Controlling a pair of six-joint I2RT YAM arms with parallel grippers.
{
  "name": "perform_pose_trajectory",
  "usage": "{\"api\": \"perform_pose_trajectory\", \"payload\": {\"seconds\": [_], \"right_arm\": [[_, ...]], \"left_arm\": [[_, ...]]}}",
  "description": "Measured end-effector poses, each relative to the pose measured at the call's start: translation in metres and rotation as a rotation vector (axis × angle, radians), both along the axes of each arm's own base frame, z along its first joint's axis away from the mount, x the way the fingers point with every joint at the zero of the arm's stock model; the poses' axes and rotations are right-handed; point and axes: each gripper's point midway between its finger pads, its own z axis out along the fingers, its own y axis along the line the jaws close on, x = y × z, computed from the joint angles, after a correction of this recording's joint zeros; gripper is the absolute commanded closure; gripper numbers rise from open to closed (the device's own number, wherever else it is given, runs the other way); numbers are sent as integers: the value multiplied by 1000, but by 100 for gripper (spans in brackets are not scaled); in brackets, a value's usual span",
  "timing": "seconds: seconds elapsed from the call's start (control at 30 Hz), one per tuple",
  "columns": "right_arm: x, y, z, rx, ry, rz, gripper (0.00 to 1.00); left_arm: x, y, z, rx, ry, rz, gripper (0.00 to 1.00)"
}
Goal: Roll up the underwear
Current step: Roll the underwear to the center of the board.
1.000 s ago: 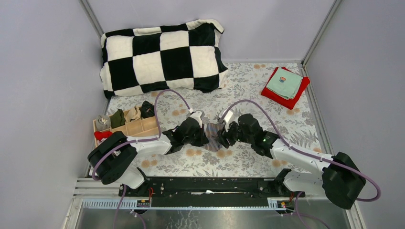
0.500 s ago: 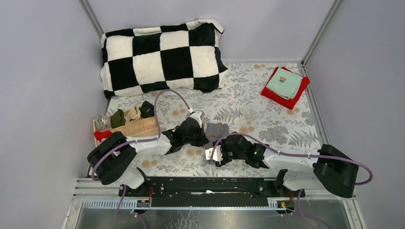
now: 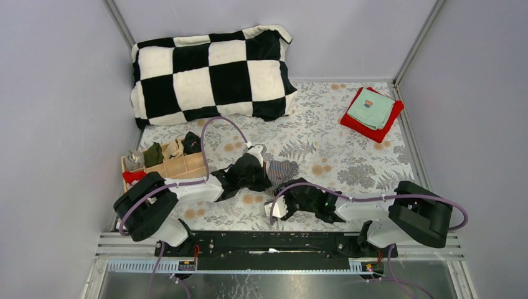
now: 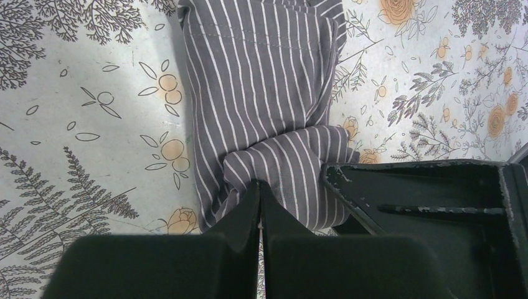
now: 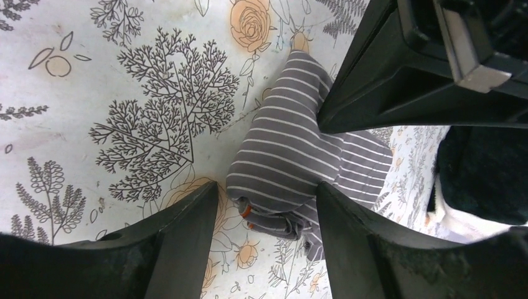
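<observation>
Nearest me, low in the overhead frame just right of centre, my right gripper (image 5: pixel 268 187) is released; its fingers (image 5: pixel 180 237) stand wide apart with cloth between them, low over the floral table cover (image 3: pixel 348 156). Its wrist camera looks between those fingers at one end of the grey striped boxer shorts (image 4: pixel 261 81); a sliver of orange waistband (image 5: pixel 246 210) shows at that end; from there the bundle runs toward the top of that frame.

Just beyond, at the centre of the overhead frame, the shorts lie bundled on the cover; in the left wrist view the long axis runs from the bottom to the top of the frame, the pale stripes running along it, one end at the top edge and the other bunched at the bottom. My left gripper (image 4: pixel 259 190) is clenched on that bunched end; the cloth puckers right at the tips, so I read it as pinching a fold.

Further back on the left sits a wooden tray (image 3: pixel 180 167) with small garments in its compartments; at the upper right a teal cloth (image 3: pixel 372 108) lies on a red cloth (image 3: pixel 358 121); farthest, at the upper left, is a black-and-white chequered pillow (image 3: pixel 212 75).
</observation>
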Motion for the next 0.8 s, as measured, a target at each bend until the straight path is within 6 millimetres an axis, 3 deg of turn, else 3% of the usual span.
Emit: {"api": "perform_pose_trajectory", "payload": {"seconds": [0.43,0.8], "right_arm": [[9,-1,-2,-21,-81,0,37],[10,0,-8,2,-75,-31,85]], "left_arm": [[0,0,0,0,0,0,100],[0,0,0,2,0,1,100]]}}
